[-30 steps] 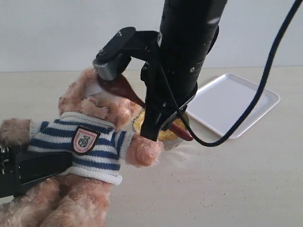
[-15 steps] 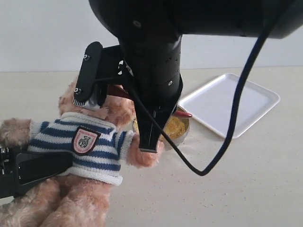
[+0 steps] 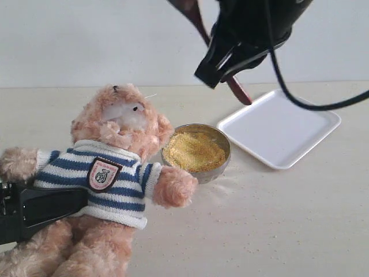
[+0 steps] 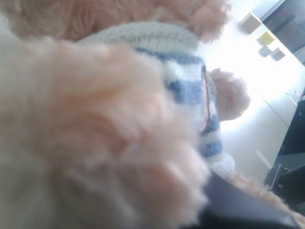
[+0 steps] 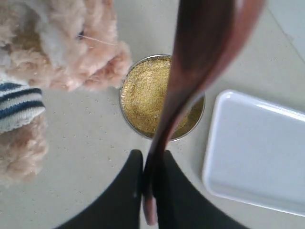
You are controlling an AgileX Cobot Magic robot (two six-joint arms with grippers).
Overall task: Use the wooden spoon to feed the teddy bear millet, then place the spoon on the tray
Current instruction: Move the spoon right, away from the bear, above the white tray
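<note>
Glossy dark reddish-brown wooden spoon [image 5: 200, 71], slim handle pinched tight in right gripper [image 5: 150, 167], raised high; left gripper [image 3: 75, 202] clamped round fluffy light-brown striped-sweater teddy bear [image 3: 115, 167].

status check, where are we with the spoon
Right gripper jaws shut on wooden spoon, high above table. Left gripper jaws on teddy bear. Nothing on tray, nothing in the way.

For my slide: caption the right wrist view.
Right hand holds the wooden spoon aloft; millet, teddy bear and tray lie below.

Lab bench [image 3: 277, 231], blank wall [image 3: 86, 40]
</note>
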